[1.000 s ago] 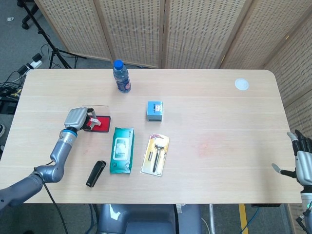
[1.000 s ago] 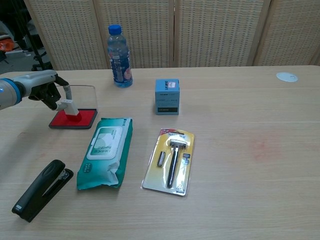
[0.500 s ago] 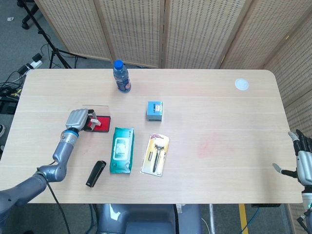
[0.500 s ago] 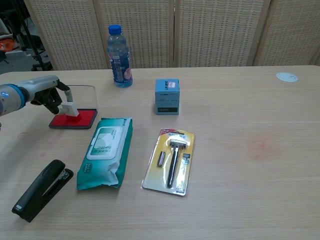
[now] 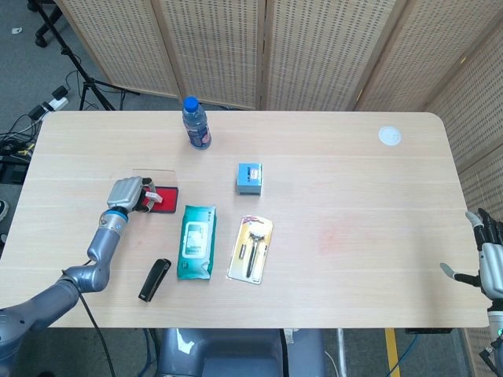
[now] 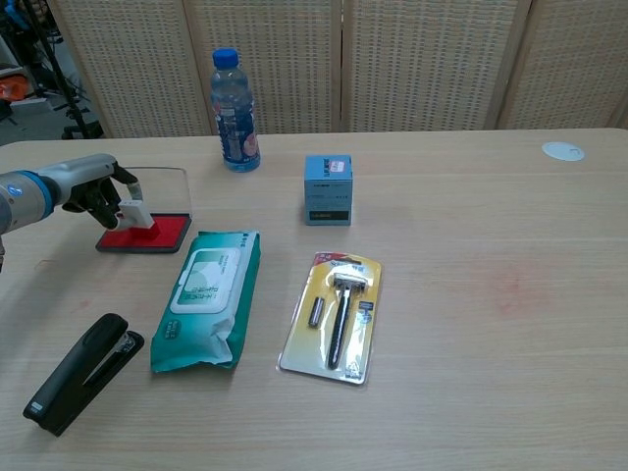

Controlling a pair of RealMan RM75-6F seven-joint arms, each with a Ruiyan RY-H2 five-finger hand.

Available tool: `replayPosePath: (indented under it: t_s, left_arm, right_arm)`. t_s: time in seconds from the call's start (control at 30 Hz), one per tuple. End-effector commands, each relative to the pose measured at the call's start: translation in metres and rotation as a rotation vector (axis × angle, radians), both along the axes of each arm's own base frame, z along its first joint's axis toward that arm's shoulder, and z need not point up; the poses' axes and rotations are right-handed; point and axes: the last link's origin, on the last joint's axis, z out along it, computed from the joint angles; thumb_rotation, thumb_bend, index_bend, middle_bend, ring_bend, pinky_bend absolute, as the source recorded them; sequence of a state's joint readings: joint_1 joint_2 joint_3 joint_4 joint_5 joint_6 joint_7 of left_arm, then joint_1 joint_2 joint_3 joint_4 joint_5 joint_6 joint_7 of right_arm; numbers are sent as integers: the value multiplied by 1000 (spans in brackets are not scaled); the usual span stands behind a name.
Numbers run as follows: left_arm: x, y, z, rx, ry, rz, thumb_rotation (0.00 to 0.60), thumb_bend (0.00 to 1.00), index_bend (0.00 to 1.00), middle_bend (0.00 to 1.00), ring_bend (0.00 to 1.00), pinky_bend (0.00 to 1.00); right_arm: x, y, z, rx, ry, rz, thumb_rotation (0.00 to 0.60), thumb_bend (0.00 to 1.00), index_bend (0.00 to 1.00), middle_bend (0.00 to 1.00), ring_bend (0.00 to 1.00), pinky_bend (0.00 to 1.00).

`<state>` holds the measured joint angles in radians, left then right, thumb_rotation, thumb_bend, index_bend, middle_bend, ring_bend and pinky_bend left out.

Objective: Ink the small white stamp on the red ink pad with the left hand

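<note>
My left hand (image 5: 126, 193) (image 6: 90, 186) grips the small white stamp (image 6: 135, 215) (image 5: 152, 197) at the table's left. The stamp's base rests on the left part of the red ink pad (image 6: 157, 234) (image 5: 166, 197), whose clear lid (image 6: 161, 182) lies open behind it. My right hand (image 5: 489, 258) hangs off the table's right edge in the head view, fingers spread, holding nothing.
A black stapler (image 6: 78, 371), a green wet-wipes pack (image 6: 208, 296) and a carded razor (image 6: 336, 314) lie in front of the pad. A blue box (image 6: 328, 188) and a water bottle (image 6: 232, 111) stand further back. A white disc (image 6: 561, 151) lies far right.
My left hand has lowered and drawn slightly left with the stamp, bringing it down onto the pad's left part. The right hand has barely moved.
</note>
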<state>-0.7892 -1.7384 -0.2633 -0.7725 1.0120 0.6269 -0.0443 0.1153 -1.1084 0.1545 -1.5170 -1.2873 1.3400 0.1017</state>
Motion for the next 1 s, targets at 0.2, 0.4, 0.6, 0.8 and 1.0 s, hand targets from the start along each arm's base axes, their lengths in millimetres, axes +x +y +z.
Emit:
replayPosePath:
  t_s: [0.2, 0.4, 0.6, 0.8, 1.0]
  left_arm:
    - [7, -1, 25, 0, 1, -39, 600, 440, 605, 973, 1000, 956]
    - [14, -11, 52, -33, 18, -45, 600, 437, 605, 973, 1000, 956]
    - [10, -25, 75, -97, 87, -19, 600, 437, 605, 973, 1000, 956]
    - [-11, -41, 95, -133, 166, 43, 600, 435, 605, 973, 1000, 956]
    - [-35, -54, 96, -157, 191, 101, 600, 435, 605, 973, 1000, 956]
  right_arm:
    - [1, 0, -1, 2, 3, 5, 600, 104, 0, 0, 0, 0]
    - [3, 1, -1, 1, 3, 12, 600, 103, 0, 0, 0, 0]
    - [4, 2, -1, 2, 3, 17, 600, 104, 0, 0, 0, 0]
    - [6, 3, -2, 5, 4, 22, 600, 105, 0, 0, 0, 0]
    - [7, 3, -3, 9, 8, 25, 600, 104, 0, 0, 0, 0]
